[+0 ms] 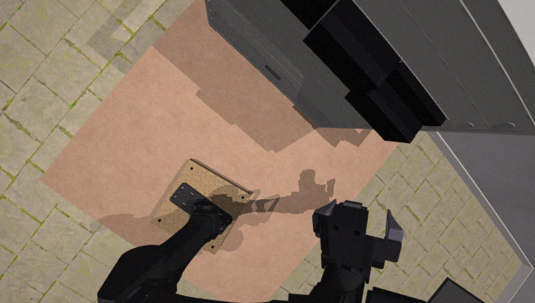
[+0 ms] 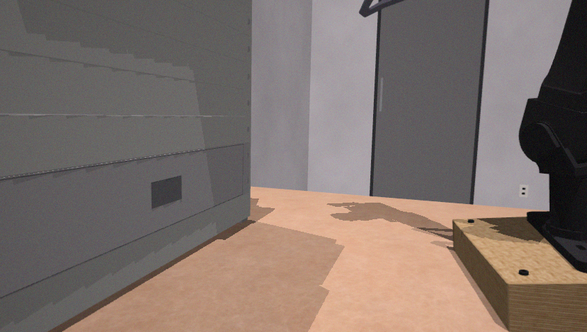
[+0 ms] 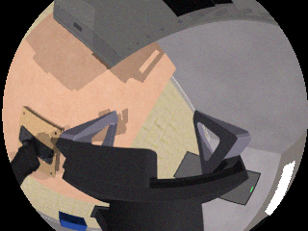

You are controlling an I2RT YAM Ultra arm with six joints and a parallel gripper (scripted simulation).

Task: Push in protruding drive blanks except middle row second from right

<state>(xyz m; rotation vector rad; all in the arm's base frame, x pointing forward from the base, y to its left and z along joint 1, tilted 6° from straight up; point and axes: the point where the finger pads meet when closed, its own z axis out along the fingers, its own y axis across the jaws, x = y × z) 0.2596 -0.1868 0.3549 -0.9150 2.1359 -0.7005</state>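
At the far edge of the mat (image 1: 123,149) stands the rack (image 1: 431,56), grey and boxy, filling the upper right of the top view. From that view its front steps outward toward the arm: dark blanks (image 1: 379,86) jut beyond the grey face in a staggered pile, the lowest step reaching furthest. Which row or column each one belongs to cannot be told from above. In the exterior view the rack's grey side (image 2: 102,144) shows horizontal seams and a small dark slot (image 2: 165,191) in the lowest panel, and its foot rests on the mat with a shadow spread beside it.

Well apart from the rack, near the lower right of the top view, the gripper (image 1: 360,216) hangs above the mat's corner and the paving (image 1: 37,74) beyond. Its fingers (image 1: 393,228) are spread as wide as they go, with nothing between them; the wrist view shows the two triangular fingertips far apart, with only floor and mat in the gap, and the rack high in the frame.

The arm (image 1: 161,259) rises from a black plate on a wooden base (image 1: 202,180) that sits on the mat, between the rack and the lower edge of the view. A grey door (image 2: 428,98) and a pale wall (image 2: 341,94) close off the room behind.
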